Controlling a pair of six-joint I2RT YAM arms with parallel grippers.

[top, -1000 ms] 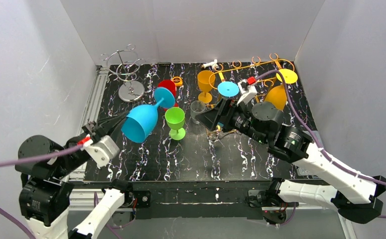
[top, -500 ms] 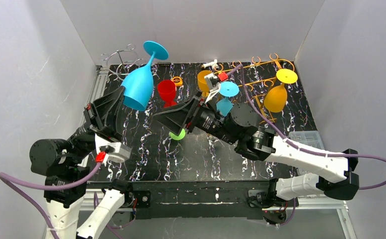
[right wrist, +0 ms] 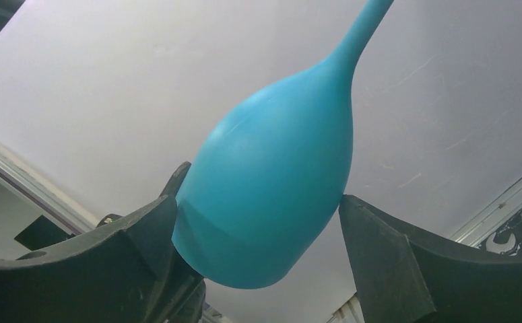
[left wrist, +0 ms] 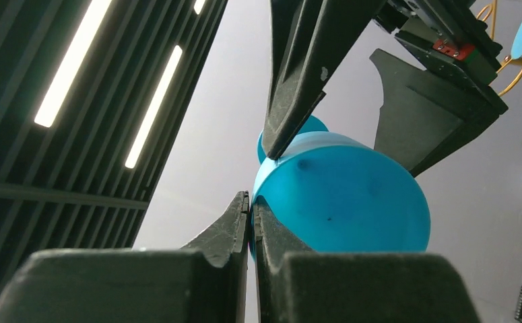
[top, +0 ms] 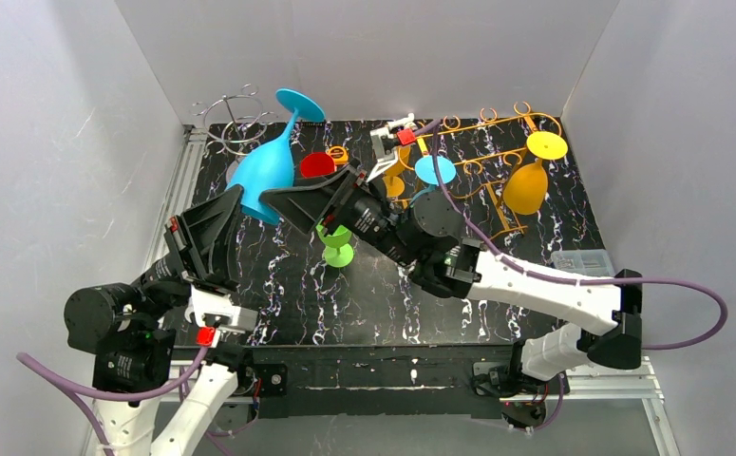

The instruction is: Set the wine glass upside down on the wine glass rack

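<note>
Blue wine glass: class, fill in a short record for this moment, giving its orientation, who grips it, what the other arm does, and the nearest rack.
object: blue wine glass
orientation: bowl down, foot up, tilted, lifted
held by: left fingers, shut on the bowl's rim
other arm: right fingers, open, one on each side of the bowl, contact unclear
nearest rack: silver wire rack, behind the glass, glass not yet on it

Robot lab test cell, not a home: plain white panel walls [top: 60, 114] box in a black marbled worktop [top: 383, 304] on alu extrusion frame [top: 181, 171]. L arm [top: 117, 323] & R arm [top: 535, 285] bolted at near edge w/ purple cables [top: 668, 281]. Ceiling strip lights [left wrist: 69, 64] show in left wrist cam.
</note>
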